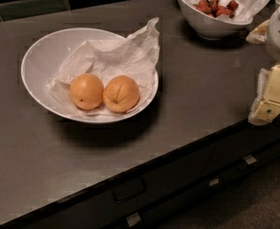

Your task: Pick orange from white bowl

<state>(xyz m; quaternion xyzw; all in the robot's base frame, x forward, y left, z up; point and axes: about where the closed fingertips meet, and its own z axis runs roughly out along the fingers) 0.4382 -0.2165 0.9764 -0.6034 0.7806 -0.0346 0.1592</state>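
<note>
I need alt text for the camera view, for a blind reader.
A wide white bowl on a dark counter holds a creased orange and, left of it, a smooth orange on crumpled paper. The gripper hangs at the view's right edge, away from the bowl.

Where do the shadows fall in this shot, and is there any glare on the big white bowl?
Camera view: the white bowl throws a dark shadow on the counter just below its near rim. Camera view: its inside shows only a soft sheen, no hard glare. Camera view: the orange is evenly lit, and the gripper at the right edge looks pale and bright.
</note>
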